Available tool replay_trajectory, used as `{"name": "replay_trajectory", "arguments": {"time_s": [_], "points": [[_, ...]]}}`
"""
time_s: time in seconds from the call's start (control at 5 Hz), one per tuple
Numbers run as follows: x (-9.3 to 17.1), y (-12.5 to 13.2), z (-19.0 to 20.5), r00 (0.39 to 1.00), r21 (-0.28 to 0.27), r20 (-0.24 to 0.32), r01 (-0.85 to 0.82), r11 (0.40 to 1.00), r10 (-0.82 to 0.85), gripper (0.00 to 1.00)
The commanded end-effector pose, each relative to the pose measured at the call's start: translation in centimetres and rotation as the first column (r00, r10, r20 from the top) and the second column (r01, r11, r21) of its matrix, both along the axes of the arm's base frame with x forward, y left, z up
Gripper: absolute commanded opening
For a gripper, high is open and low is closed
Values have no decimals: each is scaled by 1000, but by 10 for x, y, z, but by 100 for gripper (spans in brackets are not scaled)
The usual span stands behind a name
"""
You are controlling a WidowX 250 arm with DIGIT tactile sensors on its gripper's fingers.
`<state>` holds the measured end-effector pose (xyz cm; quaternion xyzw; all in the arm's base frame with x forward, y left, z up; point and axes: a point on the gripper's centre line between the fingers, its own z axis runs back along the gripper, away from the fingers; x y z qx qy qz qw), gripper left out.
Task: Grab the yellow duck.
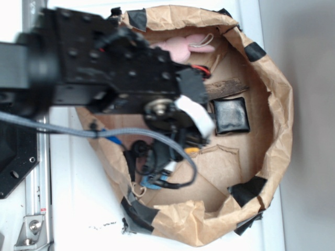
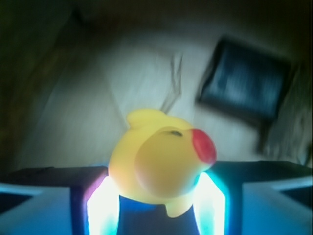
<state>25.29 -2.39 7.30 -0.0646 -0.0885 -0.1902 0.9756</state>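
The gripper point(image 2: 155, 205) is pinching the yellow duck point(image 2: 159, 164) between its two fingers point(image 2: 102, 208), inside the paper-lined bowl point(image 1: 272, 99). I'd hold that squeeze firm and lift straight up, clear of the dark sponge point(image 2: 247, 83).

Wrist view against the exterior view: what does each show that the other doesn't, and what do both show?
Only the wrist view shows the red-orange beak of the small glossy yellow rubber duck, sitting between the two pincer fingers.

Only the exterior view shows the black robot arm, the crumpled brown paper wall ringing the workspace, the pink soft toy and the grey cable.

Both show at least a bit of the duck, and the dark square sponge lying on the brown floor.
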Motion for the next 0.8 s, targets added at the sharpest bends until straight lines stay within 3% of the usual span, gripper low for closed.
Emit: {"name": "replay_trajectory", "arguments": {"time_s": [0.0,0.2,0.4,0.6], "points": [[3,-5,36,980,33,36,-197,980,196,0],[3,15,74,901,31,14,-433,901,433,0],[7,24,90,784,24,84,-619,785,615,0],[10,23,82,788,-21,73,-611,791,611,0]]}}
